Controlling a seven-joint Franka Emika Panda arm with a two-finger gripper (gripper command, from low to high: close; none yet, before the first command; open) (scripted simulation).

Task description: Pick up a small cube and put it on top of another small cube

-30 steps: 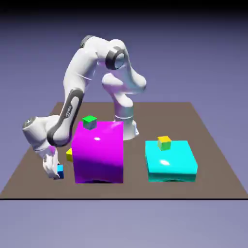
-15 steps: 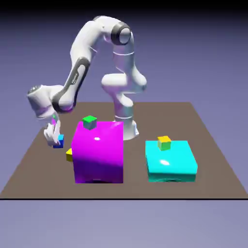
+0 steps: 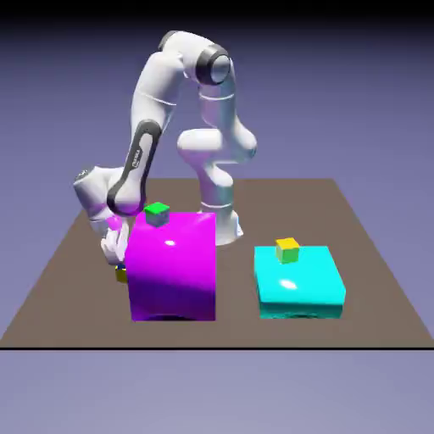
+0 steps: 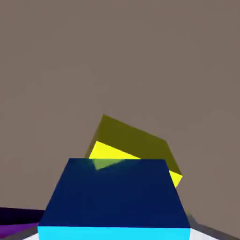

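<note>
Well, from where I'm standing, the white two-finger gripper is down low at the exterior view's left, just beside the big glossy magenta block. The task's small blue cube with its light-blue top is between the fingertips, and only a sliver of it shows in the exterior view. As for the jaws, one fingertip stands at either side of that cube, but I can't tell whether they are clamped on it or slightly apart from it.

Under the blue cube is the small plain yellow cube, near the magenta block and partly hidden. In the hand view the blue one covers a good part of it, and the two sit turned at different angles. I can't make out whether they touch.

A tiny green-topped cube rests on top of the magenta block. Over toward the exterior view's right, a lower, wide cyan block carries a tiny yellow-topped cube with a greenish side. All of this is on the brown tabletop, with the white arm arching above.
</note>
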